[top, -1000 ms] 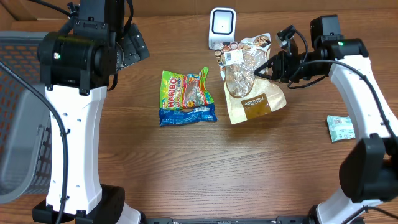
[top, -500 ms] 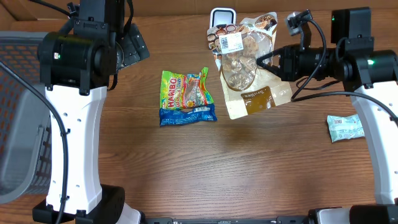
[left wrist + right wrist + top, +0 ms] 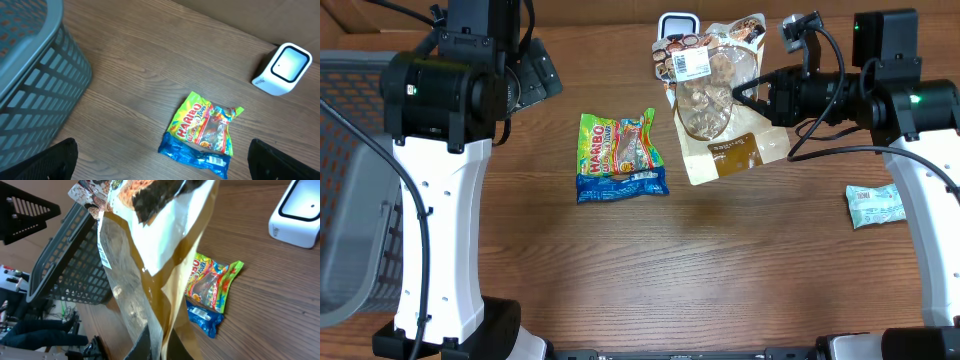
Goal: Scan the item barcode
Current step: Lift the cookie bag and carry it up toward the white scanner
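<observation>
Now my right gripper (image 3: pixel 750 98) pinches the snack bag (image 3: pixel 732 152), whose barcode label (image 3: pixel 692 65) lies to its far left, close by the scanner (image 3: pixel 677 19).

**Three cameras, overlapping views**

The overhead camera looks straight down on the whole table (image 3: pixel 620 260). The left wrist camera hangs high, tilted down over the basket (image 3: pixel 30 75), the candy bag (image 3: pixel 205 132) and the scanner (image 3: pixel 282 69). The right wrist camera sits close against the brown pouch (image 3: pixel 170 300), looking past it at the same candy bag, scanner and basket.
</observation>
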